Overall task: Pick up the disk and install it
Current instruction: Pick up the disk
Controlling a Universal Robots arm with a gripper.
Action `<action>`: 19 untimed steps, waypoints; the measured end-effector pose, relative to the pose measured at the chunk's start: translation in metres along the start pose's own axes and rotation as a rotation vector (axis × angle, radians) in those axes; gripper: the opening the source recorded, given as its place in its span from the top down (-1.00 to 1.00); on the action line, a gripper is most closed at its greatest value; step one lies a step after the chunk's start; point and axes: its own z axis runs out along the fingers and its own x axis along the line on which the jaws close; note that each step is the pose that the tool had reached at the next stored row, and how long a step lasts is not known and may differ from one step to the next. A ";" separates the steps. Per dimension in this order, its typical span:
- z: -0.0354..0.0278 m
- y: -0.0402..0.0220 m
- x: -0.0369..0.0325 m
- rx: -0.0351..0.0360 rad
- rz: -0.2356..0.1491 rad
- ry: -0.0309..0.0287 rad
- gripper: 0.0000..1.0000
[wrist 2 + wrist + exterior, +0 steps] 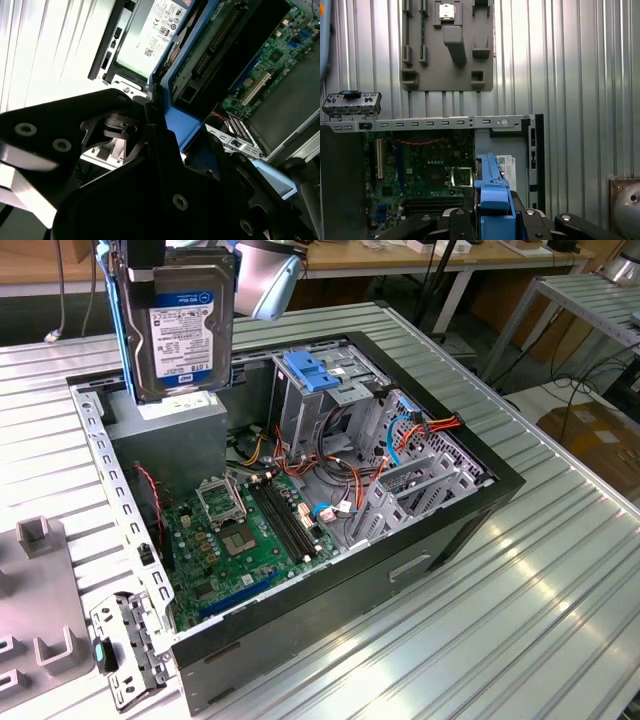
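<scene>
The disk [180, 330], a grey metal drive with a white label and blue side rails, hangs upright high in the exterior view's left, above the open computer case [420, 540]. My gripper [160, 258] is shut on its upper end, mostly cut off by the picture's edge. In the first wrist view a blue rail of the disk [491, 180] runs out from between the black fingers [455, 222], over the case's corner. The second wrist view has the disk's underside [210, 47] and a blue rail between the gripper's dark jaws, above the motherboard [280, 55].
Inside the case stand a silver drive cage with a wide blue clip [308, 370], a grey metal box [170, 435] under the disk, the green motherboard [240, 535] and loose cables [420, 430]. A grey fixture plate [40, 580] lies on the ridged table [540, 590], and a small latch hinged to the case's rear edge is swung out over the table.
</scene>
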 end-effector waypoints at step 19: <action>0.0059 -0.0069 0.0438 0.0012 0.002 0.0094 0.25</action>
